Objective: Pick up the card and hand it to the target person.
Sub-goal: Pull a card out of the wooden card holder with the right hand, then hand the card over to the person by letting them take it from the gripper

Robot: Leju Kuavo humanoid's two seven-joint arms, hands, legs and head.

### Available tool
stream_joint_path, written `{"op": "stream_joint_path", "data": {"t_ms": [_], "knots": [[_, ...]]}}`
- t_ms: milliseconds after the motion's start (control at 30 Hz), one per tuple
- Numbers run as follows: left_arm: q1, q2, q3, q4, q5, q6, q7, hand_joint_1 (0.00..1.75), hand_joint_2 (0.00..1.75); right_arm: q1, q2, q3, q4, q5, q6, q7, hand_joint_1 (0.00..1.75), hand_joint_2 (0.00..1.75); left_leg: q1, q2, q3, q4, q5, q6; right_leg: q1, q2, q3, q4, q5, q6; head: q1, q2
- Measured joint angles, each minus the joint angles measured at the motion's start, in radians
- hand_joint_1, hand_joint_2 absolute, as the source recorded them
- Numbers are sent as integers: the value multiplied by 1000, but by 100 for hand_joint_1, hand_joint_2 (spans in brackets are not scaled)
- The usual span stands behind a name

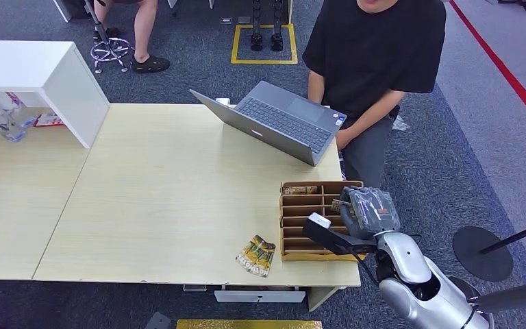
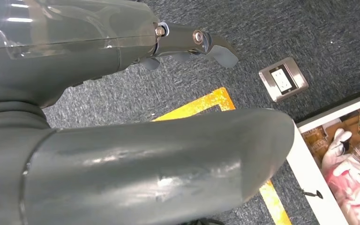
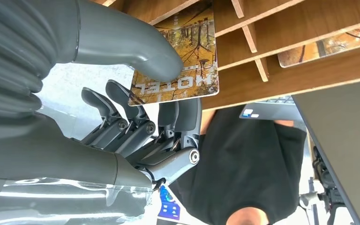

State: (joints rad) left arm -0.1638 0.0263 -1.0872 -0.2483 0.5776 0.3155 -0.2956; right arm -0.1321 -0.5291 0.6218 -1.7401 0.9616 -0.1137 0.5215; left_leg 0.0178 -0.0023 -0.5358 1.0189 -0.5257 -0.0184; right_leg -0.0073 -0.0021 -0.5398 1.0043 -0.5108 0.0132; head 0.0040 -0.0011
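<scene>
Right hand [image 3: 136,126] pinches a card [image 3: 178,56] marked HOTEL: in the right wrist view we see the thick thumb pressed on the printed face and the darker fingers curled behind it, with the card's far end between the dividers of the wooden organizer [image 3: 281,42]. From the head view we note the same hand [image 1: 368,211] over the far right slots of the organizer [image 1: 294,233], which sits at the right end of the light wooden table [image 1: 164,199]; the grasp itself we cannot make out there. We count one more card in a neighbouring slot [image 3: 328,44] in the wrist view, and a small pile of loose cards [image 1: 257,256] on the table just left of the organizer, whose number we cannot tell. One open laptop [image 1: 277,122] stands beyond, and one person in a black shirt [image 1: 377,48] sits behind it. Left hand [image 2: 192,44] hangs above grey carpet with its fingers loosely bent, grasping nothing.
</scene>
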Motion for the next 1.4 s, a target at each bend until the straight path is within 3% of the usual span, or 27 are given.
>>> {"op": "stream_joint_path", "data": {"t_ms": [533, 1033, 1200, 1400], "knots": [[1, 0, 0, 0, -1, 0, -1, 0, 0, 2, -4, -2, -43, 7, 12, 8, 165, 175, 0, 0, 0, 0, 0, 0, 0, 0, 0, 0, 0, 0, 0, 0], [3, 0, 0, 0, -1, 1, -2, 0, 0, -10, -52, -56, -189, 22, 50, 42, 159, 175, 0, 0, 0, 0, 0, 0, 0, 0, 0, 0, 0, 0, 0, 0], [3, 0, 0, 0, -3, 1, -2, 0, 0, -29, -73, -86, -227, 29, 52, 45, 143, 175, 0, 0, 0, 0, 0, 0, 0, 0, 0, 0, 0, 0, 0, 0], [3, 0, 0, 0, -10, -1, 1, 0, 0, -65, -96, -133, -245, 24, 54, 44, 150, 175, 0, 0, 0, 0, 0, 0, 0, 0, 0, 0, 0, 0, 0, 0]]}}
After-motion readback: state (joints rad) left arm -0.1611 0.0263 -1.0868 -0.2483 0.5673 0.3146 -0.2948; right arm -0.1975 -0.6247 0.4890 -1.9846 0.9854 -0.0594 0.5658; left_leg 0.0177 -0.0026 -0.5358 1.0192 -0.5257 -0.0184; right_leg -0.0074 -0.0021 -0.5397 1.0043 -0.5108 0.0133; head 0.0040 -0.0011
